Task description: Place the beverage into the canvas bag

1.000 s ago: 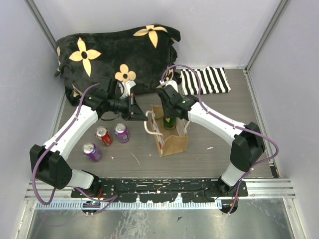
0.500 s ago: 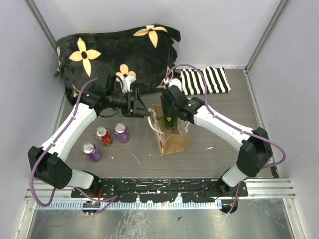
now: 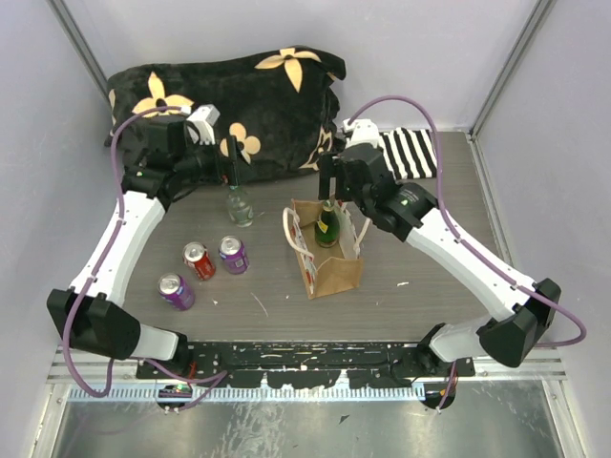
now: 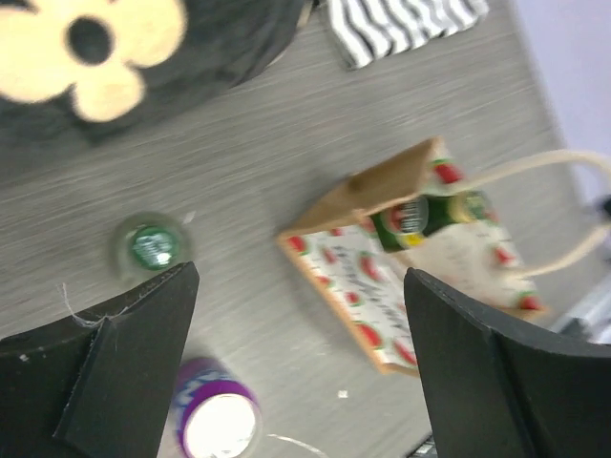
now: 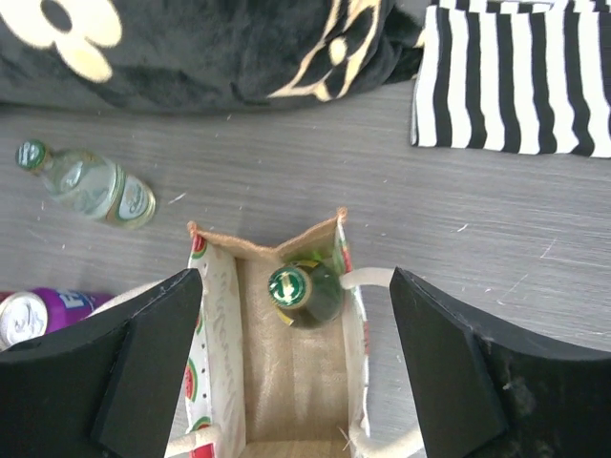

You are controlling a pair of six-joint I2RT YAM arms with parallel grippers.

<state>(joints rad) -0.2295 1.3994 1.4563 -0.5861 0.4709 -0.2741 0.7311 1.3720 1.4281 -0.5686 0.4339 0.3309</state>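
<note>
The canvas bag [image 3: 331,270] stands upright mid-table, mouth open, with watermelon print on its outside [image 4: 355,286]. A beverage, a green glass bottle [image 3: 327,225] with a green cap [image 5: 289,285], stands inside the bag at its far end [image 4: 421,214]. Above the bag hangs my right gripper [image 5: 296,372], open and apart from the bottle [image 3: 332,186]. My left gripper [image 4: 301,367] is open and empty, up and to the left of the bag near the plush [image 3: 229,170].
A clear bottle [image 3: 238,204] with a green cap [image 4: 150,246] stands left of the bag [image 5: 91,186]. A red can [image 3: 199,260] and two purple cans [image 3: 233,254] [image 3: 176,291] stand at front left. The black flowered plush [image 3: 220,105] and striped cloth [image 3: 410,155] lie at the back.
Both grippers have opened and pulled back and up from the bag. The right one let go of the green bottle inside it; the left one let go of the bag's edge.
</note>
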